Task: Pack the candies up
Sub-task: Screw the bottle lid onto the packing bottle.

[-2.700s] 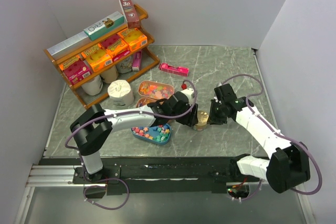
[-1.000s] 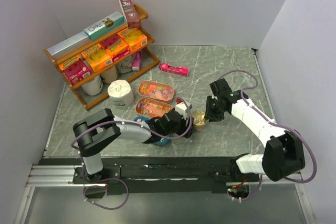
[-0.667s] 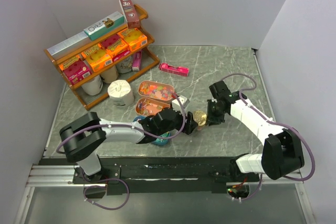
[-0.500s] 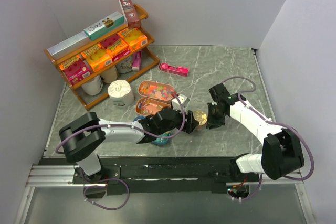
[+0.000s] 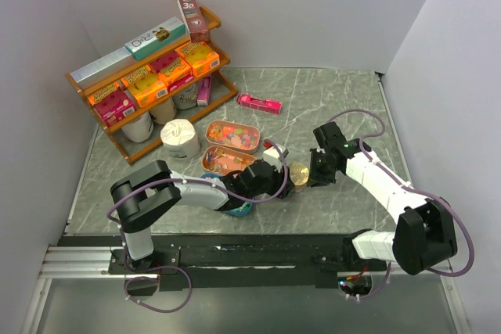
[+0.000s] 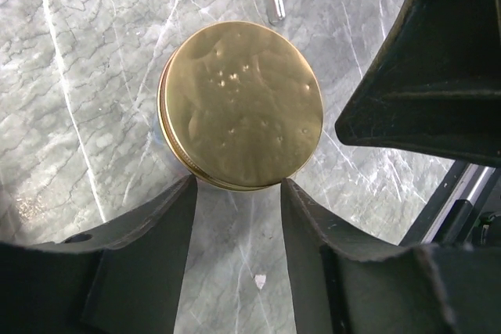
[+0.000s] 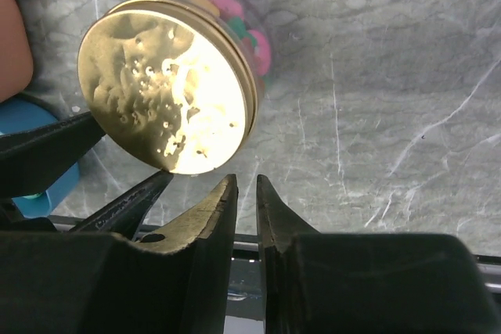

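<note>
Candies (image 7: 249,33) sit in the lidded jar (image 7: 168,84) in the middle of the tabletop (image 5: 344,107). Your left pincer (image 6: 237,187), half spread, is narrower than the jar. The right pincer (image 7: 245,181) is only slightly spread and empty. Pushing forward could topple the jar.

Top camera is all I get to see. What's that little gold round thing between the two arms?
Observer: It's the gold lid on a small clear jar; the right wrist view shows candies through its side.
Operator: Is anybody grabbing it?
Observer: The left wrist view shows the left gripper open, its tips around the lid's edge; touching, I can't tell.
Operator: And the other one?
Observer: The right gripper has its fingers almost together, nothing between them, just beside the lid.
</note>
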Controlling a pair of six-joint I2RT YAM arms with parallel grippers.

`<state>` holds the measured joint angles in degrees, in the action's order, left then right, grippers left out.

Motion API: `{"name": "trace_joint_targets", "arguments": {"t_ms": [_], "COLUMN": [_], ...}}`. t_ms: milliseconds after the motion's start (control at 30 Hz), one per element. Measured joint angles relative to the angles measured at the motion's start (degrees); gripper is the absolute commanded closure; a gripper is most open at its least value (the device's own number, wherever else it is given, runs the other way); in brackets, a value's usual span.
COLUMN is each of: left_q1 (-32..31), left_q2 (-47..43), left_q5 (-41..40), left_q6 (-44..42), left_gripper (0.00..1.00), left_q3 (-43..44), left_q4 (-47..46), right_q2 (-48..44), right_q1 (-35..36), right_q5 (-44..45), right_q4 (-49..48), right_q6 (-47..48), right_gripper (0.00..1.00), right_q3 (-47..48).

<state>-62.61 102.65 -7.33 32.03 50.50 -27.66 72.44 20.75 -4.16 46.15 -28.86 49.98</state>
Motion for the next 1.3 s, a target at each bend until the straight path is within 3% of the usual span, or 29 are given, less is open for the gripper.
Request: {"name": "trace_joint_targets", "arguments": {"t_ms": [500,1033,1300], "left_q1": [0.1,0.3,1.7], "left_q2": [2.3,-2.4,-3.4], "left_q5": [0.2,-0.2,-0.1], "left_q6": [0.3,0.4,1.7], "left_gripper": [0.56,0.47,0.54], "left_q3": [0.5,0.1,0.1], "left_q4": [0.0,0.8,0.2], "right_q2": [0.3,5.0,4.9], "right_q1": [0.0,0.0,0.1], "right_q5": [0.3,1.2,0.6], "right_q4": [-2.1,-5.8,-7.7], "right_q6": [-0.3,-0.5,-1.1], "right_gripper": [0.77,0.82,0.83], "right_q3": [0.7,2.4,1.6]}}
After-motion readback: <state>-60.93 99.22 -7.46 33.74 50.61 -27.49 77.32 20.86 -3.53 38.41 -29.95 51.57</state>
